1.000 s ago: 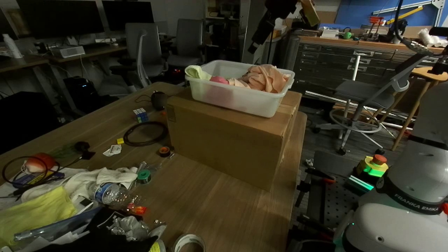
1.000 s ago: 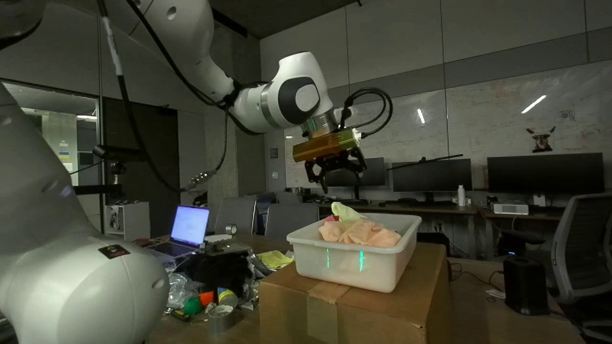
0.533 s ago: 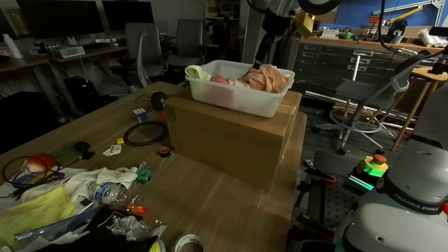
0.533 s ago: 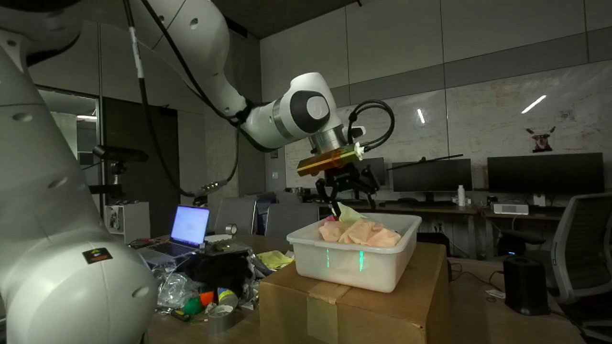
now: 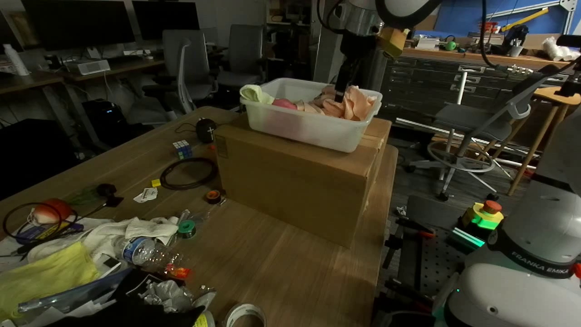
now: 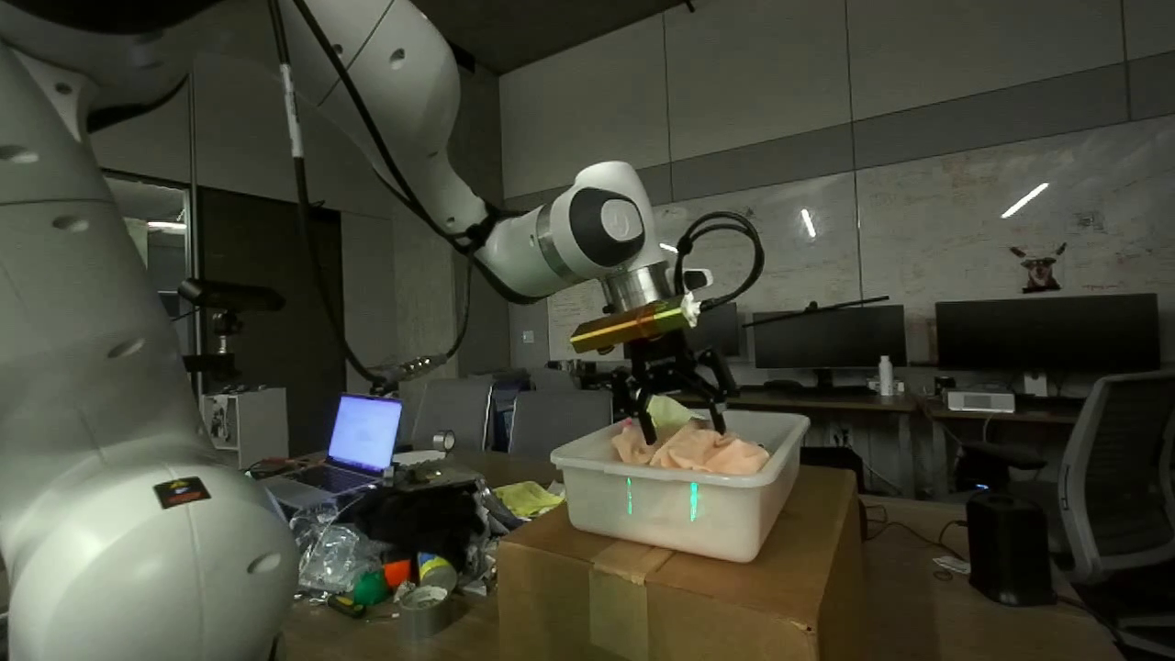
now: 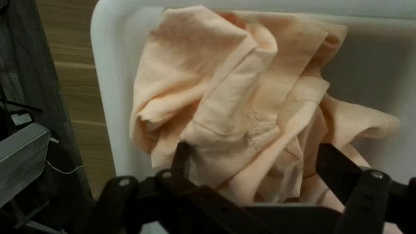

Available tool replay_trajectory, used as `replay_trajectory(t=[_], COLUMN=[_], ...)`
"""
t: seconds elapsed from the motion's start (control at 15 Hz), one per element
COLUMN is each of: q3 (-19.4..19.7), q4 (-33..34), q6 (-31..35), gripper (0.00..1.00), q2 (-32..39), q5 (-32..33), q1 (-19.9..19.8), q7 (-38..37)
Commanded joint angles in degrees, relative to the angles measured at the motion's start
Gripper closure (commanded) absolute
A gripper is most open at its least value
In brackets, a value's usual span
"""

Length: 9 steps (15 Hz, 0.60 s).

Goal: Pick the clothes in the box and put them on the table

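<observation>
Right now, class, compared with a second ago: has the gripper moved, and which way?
Yes, downward. In both exterior views, the gripper was above the unmoved white bin; now it reaches down to the peach cloth inside.

Crumpled peach cloth point(image 7: 234, 97) is seen inside the white bin point(image 7: 112, 81). Gripper point(image 7: 253, 151) is pictured in front of it, jaws spread wide, cloth visible between; contact can't be told. Wood tabletop point(image 7: 79, 87) is shown past bin rim.

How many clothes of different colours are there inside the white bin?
3 that show: the peach cloth at one end of the white bin, the pale yellow cloth at the opposite end, and the pink cloth between them. More may be hidden underneath.
</observation>
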<state>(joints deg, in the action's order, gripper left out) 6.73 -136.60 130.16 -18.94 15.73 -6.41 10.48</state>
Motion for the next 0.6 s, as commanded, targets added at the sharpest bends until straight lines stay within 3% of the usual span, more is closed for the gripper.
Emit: replay_trajectory(t=[0.0, 0.53], q3=[-0.1, 0.41], q4=[2.61, 3.55], q6=[-2.3, -3.48], gripper=[0.0, 0.0], q2=[2.63, 5.12], q5=[-0.1, -0.2], q1=[-0.41, -0.62], q7=[-0.68, -0.3])
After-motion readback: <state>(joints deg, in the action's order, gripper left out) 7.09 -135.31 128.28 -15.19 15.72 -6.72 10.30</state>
